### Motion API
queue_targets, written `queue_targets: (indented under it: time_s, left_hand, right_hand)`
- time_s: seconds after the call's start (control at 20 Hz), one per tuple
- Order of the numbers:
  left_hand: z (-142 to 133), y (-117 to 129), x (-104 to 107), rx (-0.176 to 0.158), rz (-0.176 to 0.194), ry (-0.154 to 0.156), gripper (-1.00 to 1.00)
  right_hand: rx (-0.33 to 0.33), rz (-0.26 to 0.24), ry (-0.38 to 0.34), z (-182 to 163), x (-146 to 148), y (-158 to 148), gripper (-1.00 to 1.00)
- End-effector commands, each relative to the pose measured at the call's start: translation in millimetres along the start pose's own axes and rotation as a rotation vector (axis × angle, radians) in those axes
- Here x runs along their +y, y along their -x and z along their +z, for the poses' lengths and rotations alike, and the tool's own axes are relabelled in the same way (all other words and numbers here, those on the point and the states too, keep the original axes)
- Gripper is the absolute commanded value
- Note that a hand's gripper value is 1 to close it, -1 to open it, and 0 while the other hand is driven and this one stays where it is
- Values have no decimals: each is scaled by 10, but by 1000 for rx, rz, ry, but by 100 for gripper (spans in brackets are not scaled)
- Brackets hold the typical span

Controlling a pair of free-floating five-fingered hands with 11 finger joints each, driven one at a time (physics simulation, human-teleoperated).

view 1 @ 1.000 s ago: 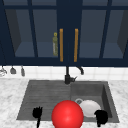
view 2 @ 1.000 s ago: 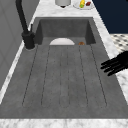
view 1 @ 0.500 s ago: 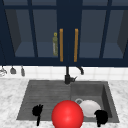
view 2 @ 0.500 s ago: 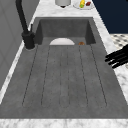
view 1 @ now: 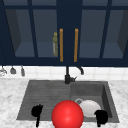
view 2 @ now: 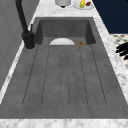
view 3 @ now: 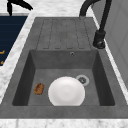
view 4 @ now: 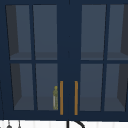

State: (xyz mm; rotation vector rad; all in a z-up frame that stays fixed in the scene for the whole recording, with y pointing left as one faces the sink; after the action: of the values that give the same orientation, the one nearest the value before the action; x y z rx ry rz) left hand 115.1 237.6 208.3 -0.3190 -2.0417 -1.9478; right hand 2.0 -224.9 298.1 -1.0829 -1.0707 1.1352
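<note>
My left hand [view 1: 37, 112] hovers at the front edge of the ribbed drainboard [view 1: 45, 96], fingers straight and spread, holding nothing. It also shows at the right edge in the left side view [view 2: 122, 49] and at the far left corner in the right side view [view 3: 17, 4]. My right hand [view 1: 101, 117] hangs relaxed by the basin's front right corner, empty. Between the two hands a red ball [view 1: 67, 115] covers the sink's front rim. A white plate [view 3: 66, 91] lies in the basin, with a small brown item [view 3: 38, 88] beside it.
A black faucet [view 1: 67, 75] stands behind the sink. Above is a dark blue glass-door cabinet with orange handles [view 1: 61, 45] and a green bottle [view 1: 55, 44] inside. Utensils [view 1: 12, 70] hang at the left. A dish of food [view 2: 82, 3] sits on the far counter.
In the left side view the hand has drawn back from the sink and closer to the picture's right border. The ball, the plate and the right hand have stayed put.
</note>
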Motion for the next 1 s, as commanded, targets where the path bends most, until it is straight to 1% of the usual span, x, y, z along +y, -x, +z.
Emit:
queue_targets:
  time_s: [0.0, 0.1, 0.35, 0.45, 0.55, 0.7, 0.85, 0.95]
  left_hand:
    - [-7, -257, 51, -47, -12, 13, -100]
    - [-18, -398, 61, -41, 1, 14, -100]
    - [-62, -708, 6, -45, 1, 12, -100]
    - [-120, -792, -7, -53, 1, 15, -100]
    - [-164, -863, -16, -48, 1, 11, -100]
    - [-212, -882, 14, -26, -2, 0, -100]
    - [-251, -884, 36, -23, -1, -2, -100]
    - [-223, -859, 20, -9, 1, -9, -100]
  right_hand:
    - [0, 0, 0, 0, 0, 0, 0]
    - [0, 0, 0, 0, 0, 0, 0]
    - [0, 0, 0, 0, 0, 0, 0]
    - [0, 0, 0, 0, 0, 0, 0]
    - [0, 0, 0, 0, 0, 0, 0]
    - [0, 0, 0, 0, 0, 0, 0]
    - [0, 0, 0, 0, 0, 0, 0]
    - [0, 0, 0, 0, 0, 0, 0]
